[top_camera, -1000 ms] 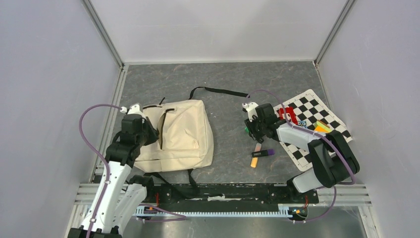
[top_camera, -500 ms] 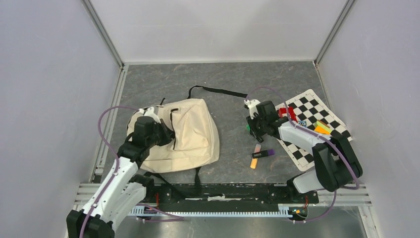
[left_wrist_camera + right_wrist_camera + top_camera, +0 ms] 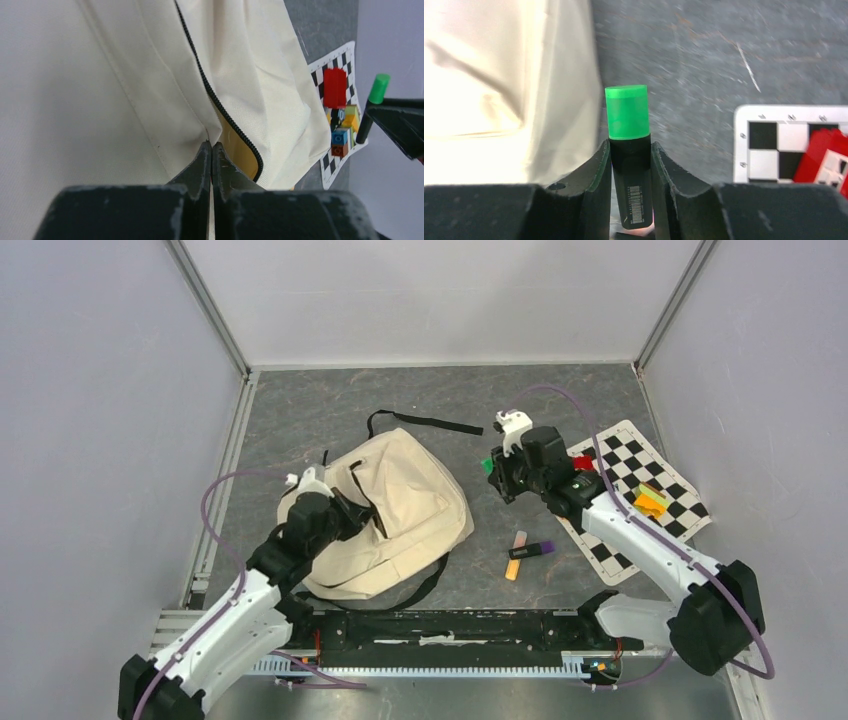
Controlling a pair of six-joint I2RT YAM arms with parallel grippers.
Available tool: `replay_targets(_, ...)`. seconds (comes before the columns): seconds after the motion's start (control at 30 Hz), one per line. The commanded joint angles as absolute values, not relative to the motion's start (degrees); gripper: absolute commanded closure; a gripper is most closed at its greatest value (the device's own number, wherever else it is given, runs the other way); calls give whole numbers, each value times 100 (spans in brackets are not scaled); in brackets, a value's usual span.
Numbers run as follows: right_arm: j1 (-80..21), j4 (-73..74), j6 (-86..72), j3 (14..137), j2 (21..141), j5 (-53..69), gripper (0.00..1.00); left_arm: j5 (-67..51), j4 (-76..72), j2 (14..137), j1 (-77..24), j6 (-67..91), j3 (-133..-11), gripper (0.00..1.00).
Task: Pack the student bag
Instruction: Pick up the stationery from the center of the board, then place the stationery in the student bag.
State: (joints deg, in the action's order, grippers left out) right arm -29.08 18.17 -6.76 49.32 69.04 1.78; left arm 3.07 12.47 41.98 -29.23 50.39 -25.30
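Student bag [image 3: 410,510] flat, corner pointing far; near-square, long axis unclear.

Student bag [image 3: 410,500] left; markers [image 3: 530,550] between; mat [image 3: 630,453] right.

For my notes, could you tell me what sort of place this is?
Probably a robotics lab cell: plain panel walls, aluminium framing, a checkerboard sheet, arms bolted to a rail.

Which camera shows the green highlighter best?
Right wrist view: the green highlighter sits centred, clamped in the right hand, barcode visible. The top view shows only a green speck; the left wrist view shows it small at its right edge.
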Motion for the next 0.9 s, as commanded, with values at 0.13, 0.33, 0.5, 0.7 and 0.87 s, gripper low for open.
replay_targets(0.13,-4507,1215,-1845,5832,6902,-274,100,1290,1947,2908,-2918,6185,-1788,98)
replay_targets(0.33,-5578,108,-2697,5877,7137,-551,100,1414,2348,2550,-2919,6297,-1735,98)
replay_targets(0.5,-6327,-600,-3019,6082,7614,-891,100,1505,2557,2406,-2916,6306,-1767,98)
replay_targets(0.7,-6795,-882,-2702,6828,8611,-865,100,1463,2592,2341,-2916,6301,-1749,98)
replay_targets(0.87,-6959,-1180,-2480,7162,9228,-919,100,1433,2569,2326,-2917,6293,-1784,98)
